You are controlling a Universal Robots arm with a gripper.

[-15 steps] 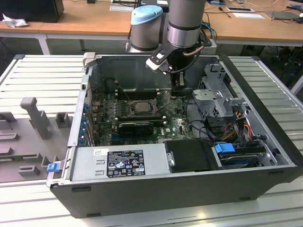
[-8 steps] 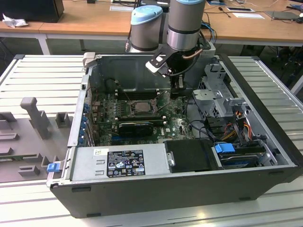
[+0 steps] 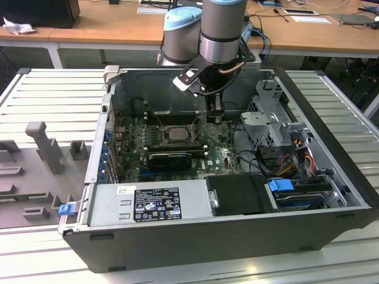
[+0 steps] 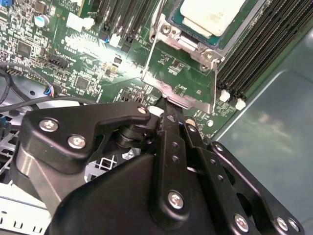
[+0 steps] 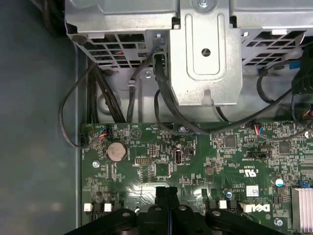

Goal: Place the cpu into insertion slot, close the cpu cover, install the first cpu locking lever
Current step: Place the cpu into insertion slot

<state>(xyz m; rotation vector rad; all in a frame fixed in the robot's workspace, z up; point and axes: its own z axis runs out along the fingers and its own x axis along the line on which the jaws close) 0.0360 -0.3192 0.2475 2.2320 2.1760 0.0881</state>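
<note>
You are looking into an open case point(image 3: 195, 242) lying on its side. A black card point(image 3: 172, 158) is sitting just beside the socket. Memory slots point(image 4: 259, 54) are running alongside it. Cables point(image 3: 260, 157) and a drive cage point(image 3: 273, 115) are crowding the exterior view's right.

The case is resting on a ribbed metal counter point(image 3: 53, 94) carrying grey fixtures point(image 3: 44, 145), and wooden desks point(image 3: 118, 29) are standing behind.

The arm point(image 3: 222, 29) is reaching straight down. Its end effector point(image 3: 214, 118) has its fingers point(image 4: 168, 127) pinched together.

The cpu point(image 4: 210, 14) is lying in the socket. The cover point(image 4: 181, 92) is swung open, its free edge meeting the fingertips.
</note>
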